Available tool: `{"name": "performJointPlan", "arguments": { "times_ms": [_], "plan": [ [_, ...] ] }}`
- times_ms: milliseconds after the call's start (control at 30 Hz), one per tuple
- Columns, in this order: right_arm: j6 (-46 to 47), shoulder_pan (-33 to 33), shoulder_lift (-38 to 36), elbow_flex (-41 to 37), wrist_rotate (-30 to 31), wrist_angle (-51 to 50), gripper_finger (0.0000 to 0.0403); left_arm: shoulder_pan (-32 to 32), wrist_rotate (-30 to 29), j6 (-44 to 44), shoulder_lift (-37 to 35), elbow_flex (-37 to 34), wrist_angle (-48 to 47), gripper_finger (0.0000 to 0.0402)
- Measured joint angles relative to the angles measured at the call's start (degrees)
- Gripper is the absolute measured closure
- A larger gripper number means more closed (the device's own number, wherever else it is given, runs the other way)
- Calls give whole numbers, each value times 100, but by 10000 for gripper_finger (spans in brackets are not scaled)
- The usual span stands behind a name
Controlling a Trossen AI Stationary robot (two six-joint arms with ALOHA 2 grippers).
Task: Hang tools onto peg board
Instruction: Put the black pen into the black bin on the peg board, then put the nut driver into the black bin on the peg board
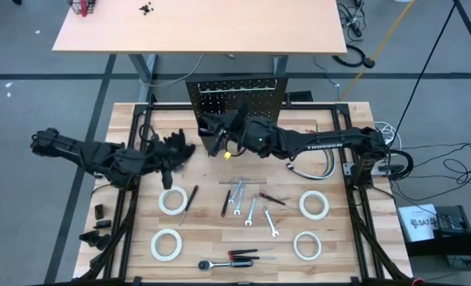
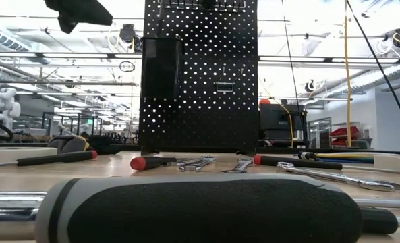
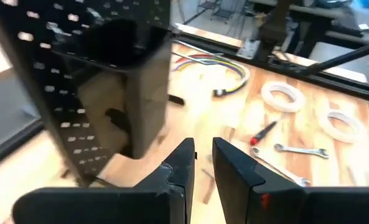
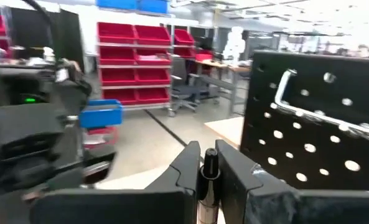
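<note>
Ratchet (image 2: 206, 209) is lying closest, on the bench (image 2: 119, 170). From above, the right pincer (image 1: 216, 144) is hovering by the peg board (image 1: 239, 95). Left pincer (image 3: 204, 148) is waiting slightly spread, empty. Right pincer is pinching a screwdriver (image 4: 208, 165); I think going slowly, handle down, into the bin (image 3: 128, 81) is working best.

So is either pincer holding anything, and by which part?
The right pincer pinches a slim dark tool near its end; the left pincer holds nothing.

The peg board (image 2: 200, 74) stood upright at the far edge, its black bin (image 2: 161, 81) on the left side — a red-tipped screwdriver (image 2: 152, 163) and wrenches (image 2: 194, 163) lay before it; a black handle (image 2: 206, 209) loomed nearest.
</note>
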Motion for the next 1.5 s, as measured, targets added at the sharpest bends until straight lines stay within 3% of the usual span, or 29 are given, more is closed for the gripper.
{"name": "performJointPlan", "arguments": {
  "times_ms": [333,600,867,1000,1200,1400,1500],
  "plan": [
    [278,-73,2,0,-42,-629,367,-156,9,2,54,-101,142,343],
    [1072,-186,2,-2,-39,-1412,265,-156,-2,4,54,-99,300,343],
    [1002,-124,-37,-2,-150,-1374,197,-154,29,6,52,-97,325,343],
    [976,-6,-135,-2,-830,-1396,185,-155,329,4,64,-97,236,343],
    [1158,305,-142,-2,-2320,-1739,187,-158,474,-2,217,-95,233,343],
    [1675,696,-140,-2,-3503,-2962,190,-158,653,-256,578,-93,231,343],
    [1934,935,-139,-2,-3734,-3737,190,-156,855,-288,841,-93,231,343]
  ]
}}
